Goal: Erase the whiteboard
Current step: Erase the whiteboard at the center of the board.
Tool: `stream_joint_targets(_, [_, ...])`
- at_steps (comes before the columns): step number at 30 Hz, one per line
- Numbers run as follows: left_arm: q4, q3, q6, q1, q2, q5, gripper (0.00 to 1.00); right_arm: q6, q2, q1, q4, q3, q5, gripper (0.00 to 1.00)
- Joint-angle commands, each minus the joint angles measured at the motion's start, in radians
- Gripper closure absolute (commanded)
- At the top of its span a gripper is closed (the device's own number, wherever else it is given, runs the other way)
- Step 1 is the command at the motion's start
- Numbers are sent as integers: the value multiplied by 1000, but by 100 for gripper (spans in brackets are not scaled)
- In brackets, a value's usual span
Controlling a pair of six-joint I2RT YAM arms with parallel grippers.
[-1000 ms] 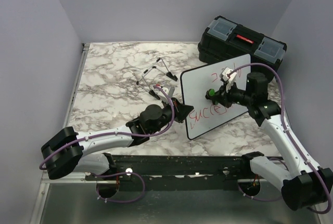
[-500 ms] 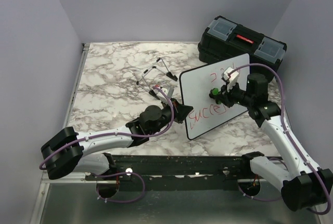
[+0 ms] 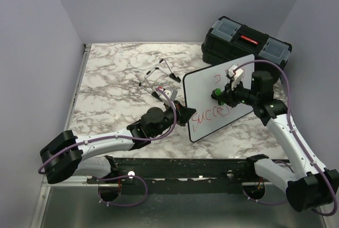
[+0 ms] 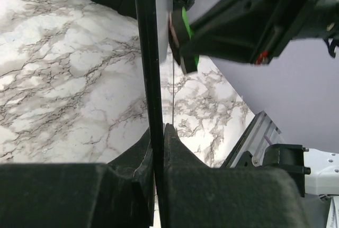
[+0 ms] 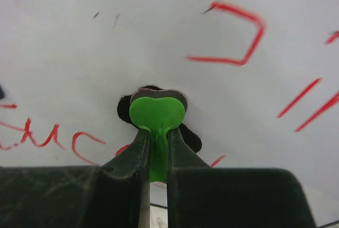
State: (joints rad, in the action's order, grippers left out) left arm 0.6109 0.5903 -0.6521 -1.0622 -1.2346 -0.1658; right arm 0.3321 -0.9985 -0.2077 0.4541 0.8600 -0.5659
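Note:
The whiteboard (image 3: 202, 88) stands tilted on its lower edge on the marble table, with red handwriting across its lower half and a few red marks near the top. My left gripper (image 3: 186, 116) is shut on its left rim; in the left wrist view the black rim (image 4: 145, 53) runs between the fingers of the left gripper (image 4: 158, 130). My right gripper (image 3: 218, 95) is shut on a green eraser (image 3: 215, 93) pressed flat against the board's face. In the right wrist view the eraser (image 5: 157, 112) sits in the right gripper (image 5: 157, 133) among red strokes on the whiteboard (image 5: 106, 37).
A black toolbox (image 3: 246, 45) lies at the back right, just behind the board. A thin black wire easel stand (image 3: 159, 75) stands on the marble table (image 3: 111, 80) left of the board. Purple walls close in the left, back and right sides.
The right gripper has slid the eraser slightly up and to the left on the board. The left gripper and the board have stayed put.

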Motion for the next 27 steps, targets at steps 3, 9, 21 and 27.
stream_joint_targets(3, [-14,28,78,-20,35,79,100,15,-29,4,3,173,-211,99])
stream_joint_targets(9, [-31,34,90,-21,44,79,100,-51,-54,4,21,263,-156,99])
stream_joint_targets(21, [-29,35,91,-21,50,83,100,-180,-31,5,-161,111,218,99])
stream_joint_targets(27, [-24,35,92,-21,48,84,100,-131,-12,4,-132,59,92,99])
